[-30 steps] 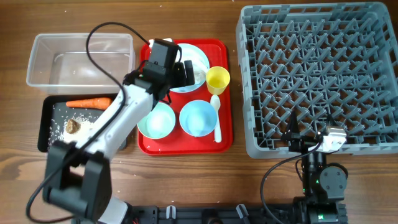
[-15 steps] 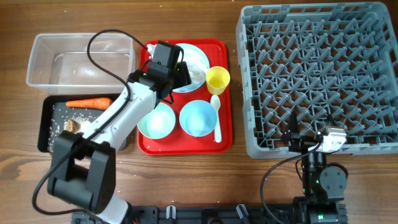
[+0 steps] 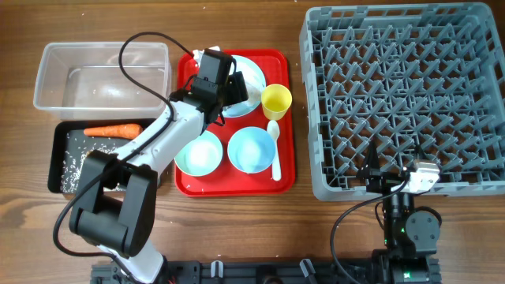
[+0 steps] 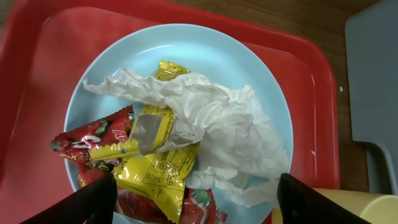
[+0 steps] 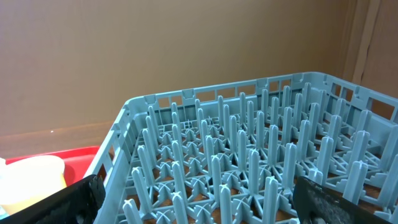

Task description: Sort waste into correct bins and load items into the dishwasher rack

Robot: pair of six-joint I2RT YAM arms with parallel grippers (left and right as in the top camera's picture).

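held raised at the near edge of the table, the right gripper (image 5: 196, 190) faces the near wall of the grey dishwasher rack (image 3: 410, 87). its two fingers are spread wide with nothing between them.

left of the rack lies the red tray (image 3: 237, 183). on its near half stand the left bowl (image 3: 198, 153) and the right bowl (image 3: 252, 149), both light blue and side by side. a white spoon (image 3: 275, 154) lies along the right bowl's right side, its scoop end toward the far side.

further left, the black tray (image 3: 55, 162) holds scattered white rice grains (image 3: 75, 158). an orange carrot (image 3: 112, 130) lies along its far side. the left arm's elbow covers the tray's right part.

on the far half of the red tray, a small yellow cup (image 3: 276, 100) stands upright just beside the round light blue plate (image 4: 186, 50). the plate carries crumpled white tissue (image 4: 217, 118), a yellow wrapper (image 4: 155, 168) and a red wrapper (image 4: 81, 143), heaped together.

the left gripper (image 4: 199, 196) hangs over that heap with its fingers released and wide apart, gripping nothing. whether the tips touch the pile cannot be told.

beyond the black tray, at the far left, stands the clear plastic tub (image 3: 47, 79).
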